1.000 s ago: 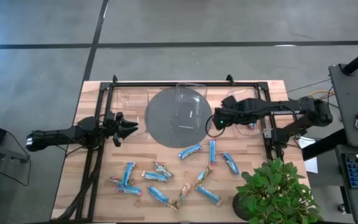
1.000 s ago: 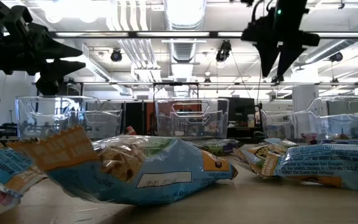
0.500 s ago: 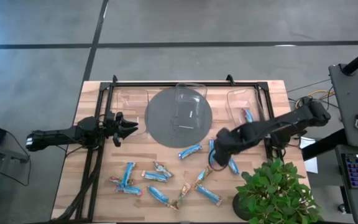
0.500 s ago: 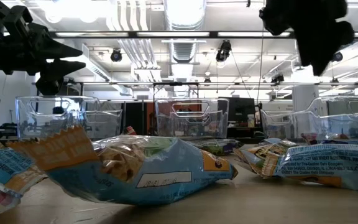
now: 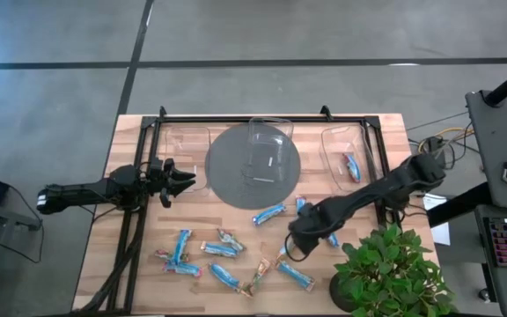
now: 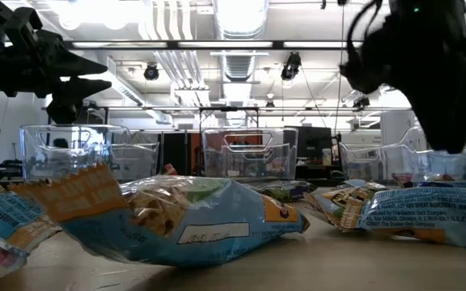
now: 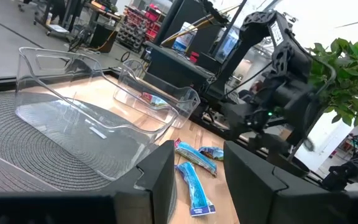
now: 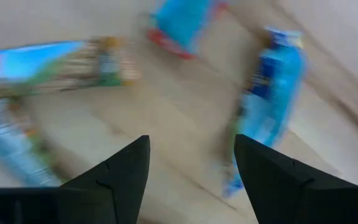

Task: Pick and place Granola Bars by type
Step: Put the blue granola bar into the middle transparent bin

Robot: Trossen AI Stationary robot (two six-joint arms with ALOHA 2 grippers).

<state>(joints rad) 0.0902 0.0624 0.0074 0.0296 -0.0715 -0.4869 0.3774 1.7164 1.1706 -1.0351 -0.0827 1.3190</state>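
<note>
Over the bench's (image 5: 385,132) five-o'clock area, your right end effector (image 5: 296,236) hangs above the scattered granola bars (image 5: 236,251), its two fingers (image 8: 120,174) spread apart with nothing between them; bare wood shows in the gap in the right wrist view. Blue bars lie just beside it, one (image 5: 268,213) toward ten o'clock of it and another (image 5: 297,276) toward six. Most of the bars are spread across the six-o'clock half of the bench, blue wrappers mixed with a few tan ones (image 5: 285,250). One blue bar (image 5: 350,165) already rests in the clear bin (image 5: 335,139) at two o'clock. A second clear bin (image 5: 269,145) sits on the round grey mat (image 5: 227,172) at twelve o'clock, a third (image 5: 186,139) at ten. Your left end effector (image 5: 183,182) waits at nine o'clock, fingers parted and empty. A potted plant (image 5: 385,273) stands at the five-o'clock corner.
</note>
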